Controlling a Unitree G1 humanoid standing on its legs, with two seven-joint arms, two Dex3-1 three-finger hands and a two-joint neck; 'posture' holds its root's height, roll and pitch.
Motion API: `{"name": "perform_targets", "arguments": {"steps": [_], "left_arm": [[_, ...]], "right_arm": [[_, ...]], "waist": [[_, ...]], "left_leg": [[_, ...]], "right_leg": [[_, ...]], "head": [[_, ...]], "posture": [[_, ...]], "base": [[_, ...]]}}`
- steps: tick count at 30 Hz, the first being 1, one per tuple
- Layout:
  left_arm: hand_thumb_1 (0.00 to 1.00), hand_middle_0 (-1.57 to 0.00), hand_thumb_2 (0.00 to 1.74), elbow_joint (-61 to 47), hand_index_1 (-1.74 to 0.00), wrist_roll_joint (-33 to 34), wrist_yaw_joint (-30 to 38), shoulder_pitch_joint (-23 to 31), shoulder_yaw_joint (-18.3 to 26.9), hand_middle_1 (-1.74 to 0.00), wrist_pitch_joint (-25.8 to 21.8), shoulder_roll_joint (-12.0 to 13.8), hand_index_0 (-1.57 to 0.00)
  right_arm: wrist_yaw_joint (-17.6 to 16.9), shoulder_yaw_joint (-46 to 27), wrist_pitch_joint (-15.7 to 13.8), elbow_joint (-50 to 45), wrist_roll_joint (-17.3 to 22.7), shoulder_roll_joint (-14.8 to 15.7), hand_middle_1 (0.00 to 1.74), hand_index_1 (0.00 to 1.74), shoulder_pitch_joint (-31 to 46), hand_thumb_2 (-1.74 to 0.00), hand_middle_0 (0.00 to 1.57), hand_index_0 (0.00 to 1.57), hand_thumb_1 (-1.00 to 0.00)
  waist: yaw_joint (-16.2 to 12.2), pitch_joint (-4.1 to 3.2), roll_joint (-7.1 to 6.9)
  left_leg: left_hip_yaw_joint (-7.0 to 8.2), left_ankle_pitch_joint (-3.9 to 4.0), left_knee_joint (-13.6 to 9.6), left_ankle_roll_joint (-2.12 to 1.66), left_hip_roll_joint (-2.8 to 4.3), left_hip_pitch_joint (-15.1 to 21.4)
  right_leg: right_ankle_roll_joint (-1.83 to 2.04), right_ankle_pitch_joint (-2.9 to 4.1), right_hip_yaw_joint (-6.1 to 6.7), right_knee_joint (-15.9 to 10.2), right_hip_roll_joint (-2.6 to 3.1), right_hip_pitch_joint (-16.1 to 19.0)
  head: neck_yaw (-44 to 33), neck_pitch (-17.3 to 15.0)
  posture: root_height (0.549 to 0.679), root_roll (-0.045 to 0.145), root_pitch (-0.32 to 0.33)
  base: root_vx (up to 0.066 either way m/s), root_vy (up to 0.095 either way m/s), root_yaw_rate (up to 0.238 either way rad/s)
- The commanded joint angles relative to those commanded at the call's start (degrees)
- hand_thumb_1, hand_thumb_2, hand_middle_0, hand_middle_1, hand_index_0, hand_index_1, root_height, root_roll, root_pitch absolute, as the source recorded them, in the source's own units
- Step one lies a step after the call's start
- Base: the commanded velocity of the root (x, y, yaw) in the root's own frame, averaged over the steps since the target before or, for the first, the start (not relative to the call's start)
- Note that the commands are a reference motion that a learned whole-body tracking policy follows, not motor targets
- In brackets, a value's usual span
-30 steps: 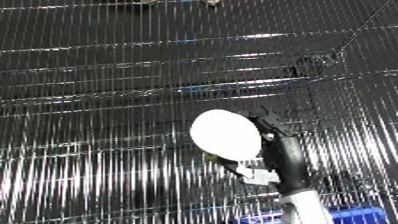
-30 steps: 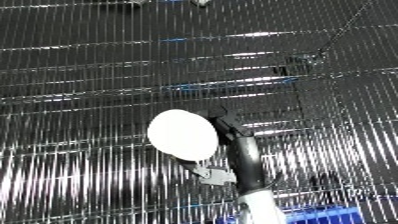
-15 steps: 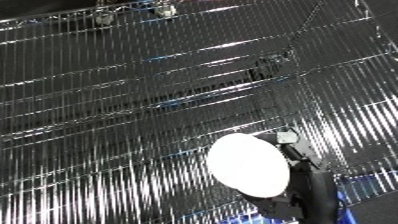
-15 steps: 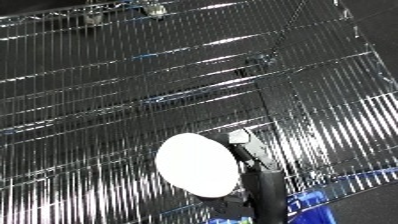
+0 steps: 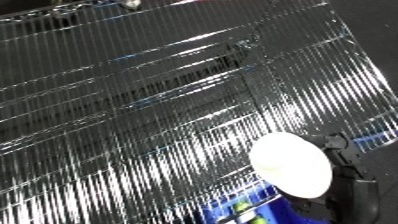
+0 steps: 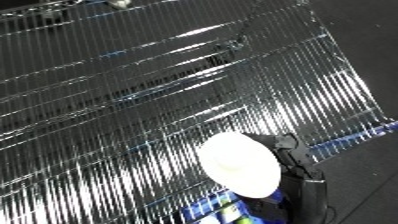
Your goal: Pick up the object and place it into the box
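A white, round, flat-looking object [image 5: 291, 166] is held up above the wire shelf at the lower right. My right hand [image 5: 352, 169] is black and sits behind the object's right edge, with its fingers curled round it. Most of the hand is hidden by the object. Part of the blue bin [image 6: 233, 214] shows at the bottom edge, just below the object. My left hand shows in neither view.
A shiny wire shelf [image 5: 151, 110] fills nearly all of the view and runs tilted from lower left to upper right. Its right edge [image 6: 355, 85] borders dark floor. A lower wire level shows through it.
The camera has tilted and turned, so the shelf now slants. The white object and my right hand sit lower and further right in the view, and more of the blue bin shows.
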Motion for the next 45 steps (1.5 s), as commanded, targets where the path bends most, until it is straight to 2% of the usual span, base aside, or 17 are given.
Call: {"name": "perform_targets", "arguments": {"steps": [5,8,9,14,19,27,37,45], "left_arm": [[1.00,-1.57,1.74,0.1,-1.74,-0.8,0.0,1.2,0.7,-1.74,-0.9,-0.3,-1.57],[1.00,-1.57,1.74,0.5,-1.74,-1.5,0.2,1.6,0.7,-1.74,-1.6,-0.8,-1.57],[1.00,-1.57,1.74,0.5,-1.74,-1.5,0.2,1.6,0.7,-1.74,-1.6,-0.8,-1.57],[1.00,-1.57,1.74,1.9,-1.74,-3.0,-0.1,2.3,0.9,-1.74,-3.0,-2.0,-1.57],[1.00,-1.57,1.74,2.9,-1.74,-3.7,-0.4,2.0,1.0,-1.74,-3.4,-2.3,-1.57],[1.00,-1.57,1.74,3.5,-1.74,-4.1,-0.9,2.1,0.9,-1.74,-3.6,-2.6,-1.57],[1.00,-1.57,1.74,3.5,-1.74,-4.2,-1.0,2.1,0.9,-1.74,-3.7,-2.7,-1.57],[1.00,-1.57,1.74,4.2,-1.74,-5.1,-0.8,1.9,-0.4,-1.74,-4.5,-3.5,-1.57]], "right_arm": [[-2.4,-3.1,-2.7,1.4,1.8,-0.2,1.57,1.57,4.4,-1.57,1.41,1.41,-0.90],[-3.1,-4.9,-4.1,3.0,3.2,-0.5,1.57,1.57,6.1,-1.57,1.41,1.41,-0.90],[-3.1,-4.9,-4.1,3.0,3.2,-0.5,1.57,1.57,6.1,-1.57,1.41,1.41,-0.90],[-0.8,-9.0,-7.6,6.7,8.8,-0.9,1.57,1.57,9.0,-1.57,1.41,1.41,-0.90],[-0.4,-11.1,-9.2,9.7,10.4,-1.4,1.57,1.57,10.7,-1.57,1.41,1.41,-0.90],[-1.8,-12.3,-9.5,14.4,11.0,-2.9,1.57,1.57,11.9,-1.57,1.41,1.41,-0.90],[-1.5,-12.4,-9.7,14.6,11.4,-3.1,1.57,1.57,12.0,-1.57,1.41,1.41,-0.90],[0.0,-11.2,-10.9,19.1,14.6,-2.8,0.87,0.87,12.2,-0.87,0.79,0.79,-0.50]], "waist": [[-2.1,0.00,0.26],[-3.4,0.00,0.67],[-3.4,0.00,0.67],[-6.1,-0.02,1.60],[-7.3,-0.05,2.13],[-8.3,-0.08,3.09],[-8.3,-0.08,3.18],[-8.4,0.00,4.47]], "left_leg": [[1.08,-0.31,-1.0,0.28,0.25,2.0],[1.83,-0.36,-1.7,0.28,0.37,3.2],[1.83,-0.36,-1.7,0.28,0.37,3.2],[3.22,-0.69,-2.5,0.16,0.54,5.2],[3.86,-0.76,-2.9,0.20,0.43,5.9],[4.45,-0.87,-3.2,0.19,0.06,6.6],[4.48,-0.88,-3.2,0.20,0.03,6.6],[4.48,-0.62,-3.5,0.07,-0.91,6.7]], "right_leg": [[-0.05,0.17,1.08,-1.2,0.34,1.2],[-0.12,0.28,1.74,-2.0,0.50,1.8],[-0.12,0.28,1.74,-2.0,0.50,1.8],[-0.44,-0.09,2.82,-2.5,0.74,2.6],[-0.60,-0.30,3.28,-2.3,1.11,2.3],[-0.86,-0.60,3.83,-1.9,1.49,2.1],[-0.88,-0.62,3.87,-1.8,1.51,2.1],[-1.33,-1.04,4.28,-0.9,1.75,1.3]], "head": [[4.4,-2.9],[7.3,-4.5],[7.3,-4.5],[11.4,-5.5],[14.5,-5.0],[17.4,-5.1],[17.4,-5.1],[19.5,-5.5]], "posture": [[0.630,0.057,0.077],[0.632,0.062,0.072],[0.632,0.062,0.072],[0.633,0.072,0.062],[0.632,0.076,0.062],[0.630,0.082,0.060],[0.630,0.082,0.060],[0.628,0.092,0.064]], "base": [[-0.008,0.055,-0.166],[0.001,0.086,-0.180],[0.010,0.092,-0.186],[0.032,0.094,-0.157],[0.008,0.041,-0.055],[0.011,0.025,-0.034],[0.000,0.001,-0.001],[0.010,0.023,0.000]]}}
